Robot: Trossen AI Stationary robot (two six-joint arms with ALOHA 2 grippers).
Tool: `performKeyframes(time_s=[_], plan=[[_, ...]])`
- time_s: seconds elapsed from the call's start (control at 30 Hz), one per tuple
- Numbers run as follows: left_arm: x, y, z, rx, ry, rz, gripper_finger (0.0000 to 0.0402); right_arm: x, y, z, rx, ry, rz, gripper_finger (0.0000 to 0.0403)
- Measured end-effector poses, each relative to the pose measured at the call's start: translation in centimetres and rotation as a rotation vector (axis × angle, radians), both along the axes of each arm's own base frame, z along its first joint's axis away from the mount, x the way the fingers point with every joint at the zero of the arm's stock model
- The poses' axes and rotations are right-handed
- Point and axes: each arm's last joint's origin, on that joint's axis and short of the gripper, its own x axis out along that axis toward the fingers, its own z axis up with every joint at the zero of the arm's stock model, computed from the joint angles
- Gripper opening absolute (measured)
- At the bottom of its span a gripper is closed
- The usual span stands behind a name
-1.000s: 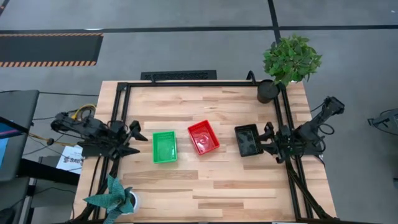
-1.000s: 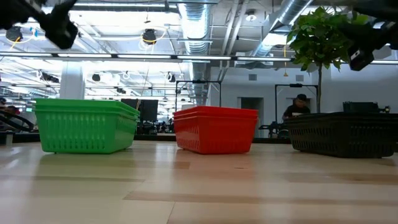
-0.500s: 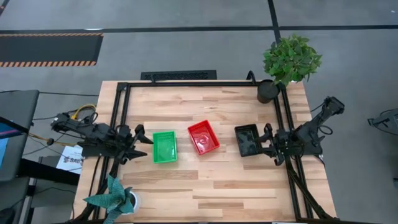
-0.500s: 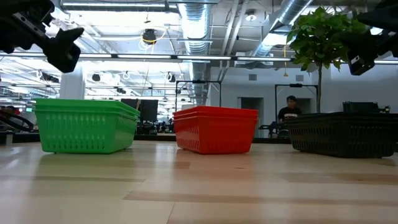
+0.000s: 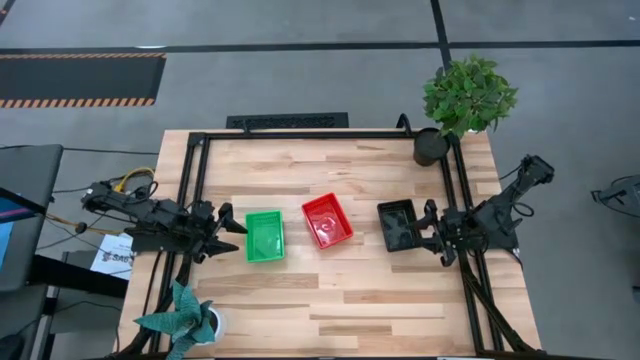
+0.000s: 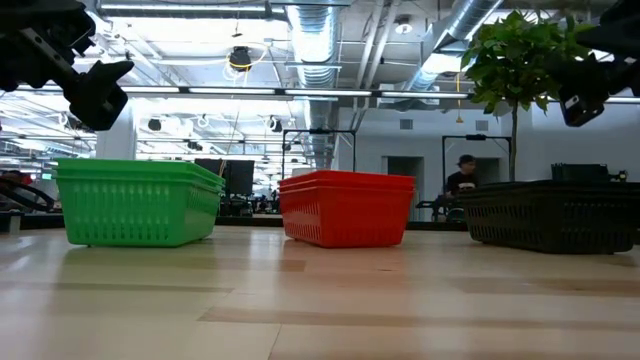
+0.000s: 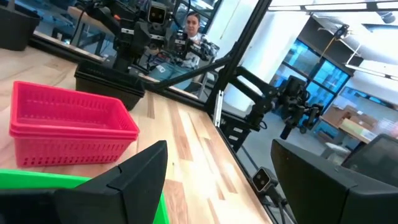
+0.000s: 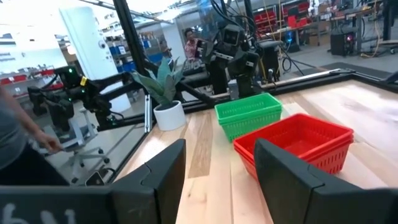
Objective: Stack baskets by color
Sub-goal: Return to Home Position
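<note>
Three piles of baskets stand in a row across the middle of the table: green (image 5: pixel 265 236), red (image 5: pixel 327 220) and black (image 5: pixel 399 225). In the low view the green pile (image 6: pixel 135 205) and the red pile (image 6: pixel 345 208) show nested rims; the black pile (image 6: pixel 550 215) stands to their right. My left gripper (image 5: pixel 230 232) hovers open just left of the green pile, above rim height (image 6: pixel 95 90), pointing level. My right gripper (image 5: pixel 430 228) hovers open just right of the black pile, also above the rims (image 6: pixel 585 95). Neither touches anything.
A leafy plant (image 5: pixel 468 93) in a black pot (image 5: pixel 431 147) stands at the far right corner. A small plant in a white pot (image 5: pixel 188 322) stands at the near left corner. Black frame rails (image 5: pixel 300 134) edge the table. Bare wood (image 5: pixel 340 300) fills the near half. A person (image 6: pixel 465 178) sits beyond the table.
My left gripper has come down and drawn a little closer to the green pile, staying open. The baskets have not moved.
</note>
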Motion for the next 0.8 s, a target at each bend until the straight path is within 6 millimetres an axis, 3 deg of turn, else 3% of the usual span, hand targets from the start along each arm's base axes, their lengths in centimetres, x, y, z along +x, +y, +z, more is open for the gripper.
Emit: performKeyframes(time_s=[0.8], plan=[[0.01,0.0,-0.04,0.0,0.001,0.0,0.0274,0.01,0.01,-0.55,-0.034,0.047,0.0,0.021]])
